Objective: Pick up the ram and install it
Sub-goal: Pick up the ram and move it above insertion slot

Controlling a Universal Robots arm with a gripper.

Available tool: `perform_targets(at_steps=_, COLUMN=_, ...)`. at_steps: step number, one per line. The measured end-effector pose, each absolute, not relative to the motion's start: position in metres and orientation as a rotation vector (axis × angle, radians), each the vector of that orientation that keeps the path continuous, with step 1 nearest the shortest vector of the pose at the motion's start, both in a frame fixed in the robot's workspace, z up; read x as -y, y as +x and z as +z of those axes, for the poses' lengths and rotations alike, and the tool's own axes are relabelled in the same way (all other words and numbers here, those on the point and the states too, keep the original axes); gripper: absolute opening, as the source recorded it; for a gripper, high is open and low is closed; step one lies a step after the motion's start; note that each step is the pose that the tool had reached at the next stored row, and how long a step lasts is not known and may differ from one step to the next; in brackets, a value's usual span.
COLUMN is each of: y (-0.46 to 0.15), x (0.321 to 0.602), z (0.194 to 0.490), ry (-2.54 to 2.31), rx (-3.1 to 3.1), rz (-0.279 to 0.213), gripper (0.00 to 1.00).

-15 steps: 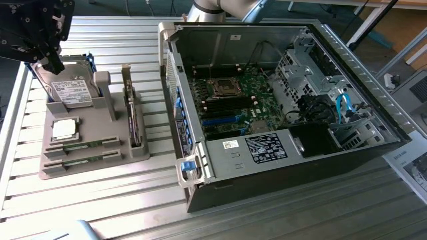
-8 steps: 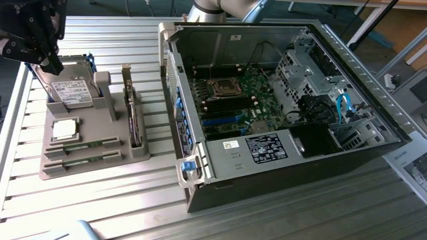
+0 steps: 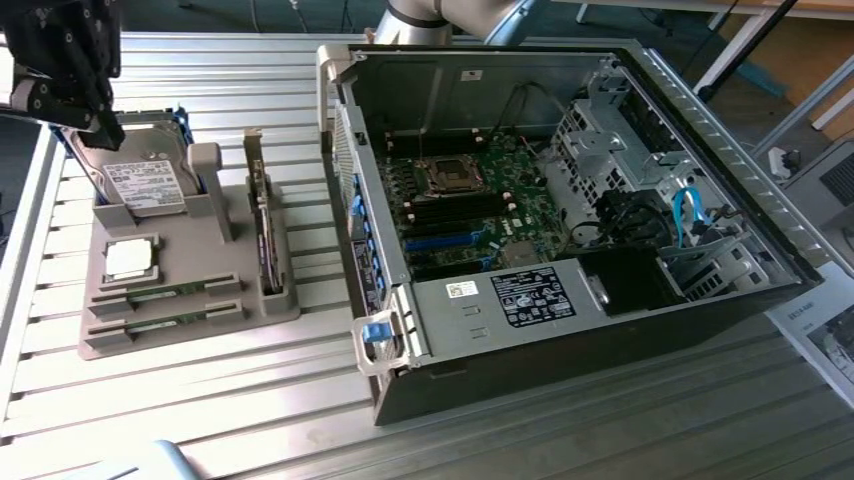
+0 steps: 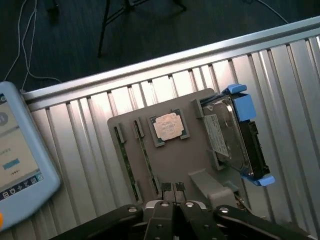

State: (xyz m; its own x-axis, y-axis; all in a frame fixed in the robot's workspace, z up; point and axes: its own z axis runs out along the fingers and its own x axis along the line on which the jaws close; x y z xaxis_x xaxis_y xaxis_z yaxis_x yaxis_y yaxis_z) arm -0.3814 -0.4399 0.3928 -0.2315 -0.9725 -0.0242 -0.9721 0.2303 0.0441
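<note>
Two ram sticks, thin and green, lie in parallel slots along the front of a grey holder (image 3: 187,335): one ram stick (image 3: 171,293) (image 4: 147,160) and its twin (image 3: 174,319) (image 4: 126,165). My black gripper (image 3: 107,135) (image 4: 173,189) hangs well above the holder, over the hard drive end in the exterior view. Its fingers are shut with nothing between them. In the wrist view the fingertips (image 4: 167,188) point down toward the holder near the end of the nearer stick.
The holder also carries a silver processor chip (image 3: 128,258) (image 4: 168,125), a hard drive (image 3: 140,180) (image 4: 232,135) in a blue frame and an upright expansion card (image 3: 267,240). An open computer case (image 3: 534,320) with its motherboard (image 3: 467,195) lies on the exterior view's right. A tablet (image 4: 15,160) rests on the slatted table.
</note>
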Motion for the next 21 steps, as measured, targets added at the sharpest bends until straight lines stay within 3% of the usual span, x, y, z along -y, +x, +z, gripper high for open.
perform_targets(at_steps=21, y=-0.3814, x=0.4399, z=0.3927, ry=2.128, rx=2.293, rz=-0.077, gripper=0.1)
